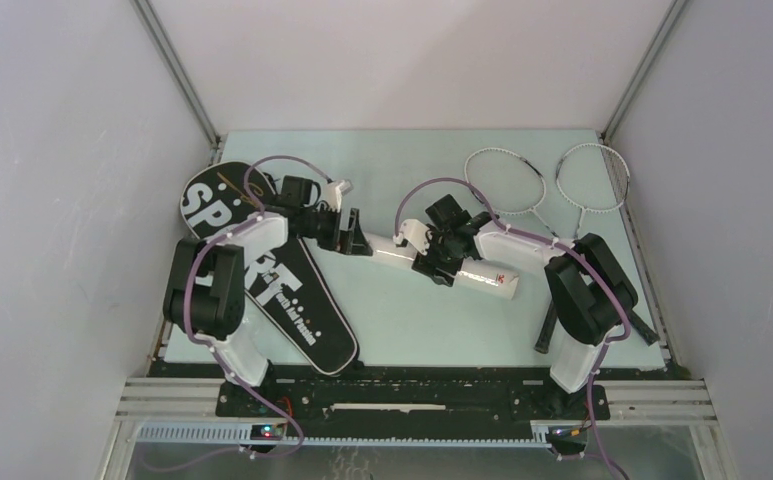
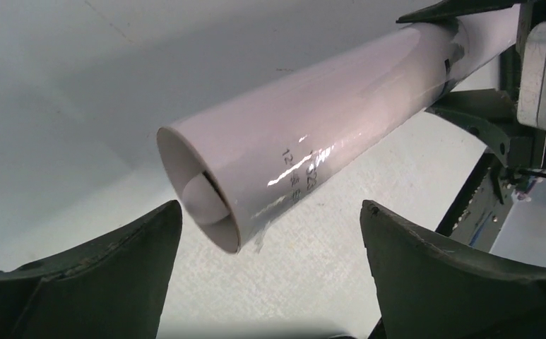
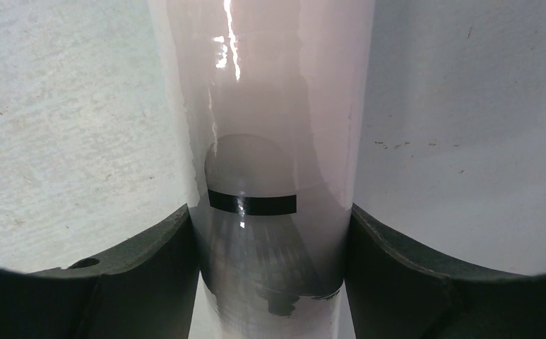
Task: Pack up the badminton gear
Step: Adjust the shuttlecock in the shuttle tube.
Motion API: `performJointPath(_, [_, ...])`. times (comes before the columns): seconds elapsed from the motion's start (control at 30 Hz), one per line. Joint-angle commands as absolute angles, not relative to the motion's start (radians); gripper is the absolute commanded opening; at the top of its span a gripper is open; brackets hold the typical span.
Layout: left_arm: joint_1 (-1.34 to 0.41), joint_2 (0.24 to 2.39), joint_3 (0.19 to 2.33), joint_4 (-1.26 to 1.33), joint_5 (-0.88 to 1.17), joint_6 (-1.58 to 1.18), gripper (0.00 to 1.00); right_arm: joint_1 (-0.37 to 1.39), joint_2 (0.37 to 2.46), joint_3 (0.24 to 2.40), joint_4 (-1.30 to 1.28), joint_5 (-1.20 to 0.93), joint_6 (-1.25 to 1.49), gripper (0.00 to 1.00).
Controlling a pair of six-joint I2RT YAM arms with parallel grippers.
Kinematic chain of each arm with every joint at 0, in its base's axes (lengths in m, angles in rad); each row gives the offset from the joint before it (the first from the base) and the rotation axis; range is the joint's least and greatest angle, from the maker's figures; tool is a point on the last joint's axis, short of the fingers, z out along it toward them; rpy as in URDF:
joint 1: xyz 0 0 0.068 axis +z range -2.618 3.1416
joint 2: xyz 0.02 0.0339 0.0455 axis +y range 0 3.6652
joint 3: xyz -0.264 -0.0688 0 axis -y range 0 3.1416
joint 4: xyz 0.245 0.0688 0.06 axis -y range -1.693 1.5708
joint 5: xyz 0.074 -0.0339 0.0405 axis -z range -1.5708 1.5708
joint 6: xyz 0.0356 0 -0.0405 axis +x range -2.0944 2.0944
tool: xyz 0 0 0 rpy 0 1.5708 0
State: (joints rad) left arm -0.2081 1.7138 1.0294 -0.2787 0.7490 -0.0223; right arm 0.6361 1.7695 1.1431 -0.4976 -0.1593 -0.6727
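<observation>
One shuttlecock (image 2: 203, 200) at the mouth of the tube (image 2: 326, 120), facing the open left pincer (image 2: 270, 212), could slide out if the right pincer (image 3: 271, 233), gripping that tube, tilts it.

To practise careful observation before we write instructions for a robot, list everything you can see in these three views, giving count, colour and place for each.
bag: one, black with white "SPORT" lettering, flat on the table's left side.
racquets: two, silver-white, side by side at the far right.
tube: one, white, mid-table, open end towards the left.
shuttlecock: at least one, white with a black band, inside the tube; total cannot be told.
table: one, pale green.
walls: grey-white panels, left, right and back.
left gripper: one, black, open at the tube's open end, not touching it.
right gripper: one, black, shut on the tube.
</observation>
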Motion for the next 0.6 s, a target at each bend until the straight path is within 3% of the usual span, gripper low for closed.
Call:
performJointPath(0.0, [-0.157, 1.594, 1.055, -0.387, 0.705, 0.135, 1.00, 0.627, 1.741, 1.149, -0.473, -0.182, -0.676, 0.28])
performJointPath(0.3, [-0.037, 1.315, 0.984, -0.686, 0.654, 0.441, 1.00, 0.627, 1.735, 1.149, -0.483, -0.191, -0.682, 0.27])
performJointPath(0.57, [0.078, 1.006, 0.857, -0.948, 0.314, 0.713, 1.00, 0.681, 1.720, 1.164, -0.512, -0.187, -0.696, 0.27])
